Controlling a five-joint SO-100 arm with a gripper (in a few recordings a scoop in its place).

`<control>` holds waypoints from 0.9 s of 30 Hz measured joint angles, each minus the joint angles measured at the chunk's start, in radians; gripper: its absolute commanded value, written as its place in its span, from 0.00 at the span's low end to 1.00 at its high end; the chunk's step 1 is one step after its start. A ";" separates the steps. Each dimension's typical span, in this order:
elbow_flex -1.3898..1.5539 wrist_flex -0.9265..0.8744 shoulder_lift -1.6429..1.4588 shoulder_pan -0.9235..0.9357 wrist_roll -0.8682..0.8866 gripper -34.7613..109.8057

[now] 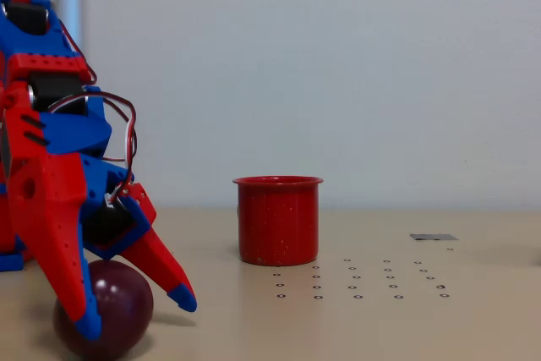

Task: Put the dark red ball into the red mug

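Hand (135, 317) open astride the dark red ball (114, 306) on the table (473, 327), red mug (278, 221) apart at right.

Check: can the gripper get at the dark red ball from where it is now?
Probably yes. The gripper is already down at the dark red ball on the table, open, one finger in front of it and the other to its right. Nothing sits between them; the red mug stands well clear to the right.
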State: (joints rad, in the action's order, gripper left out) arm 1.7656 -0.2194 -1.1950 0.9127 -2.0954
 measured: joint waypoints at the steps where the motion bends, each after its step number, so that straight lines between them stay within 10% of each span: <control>1: 0.000 0.000 0.000 0.000 0.000 0.56; 27: 0.055 0.000 -0.005 0.031 -0.066 0.47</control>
State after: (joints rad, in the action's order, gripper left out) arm 1.8208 -0.2194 -1.1996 0.9434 -2.1614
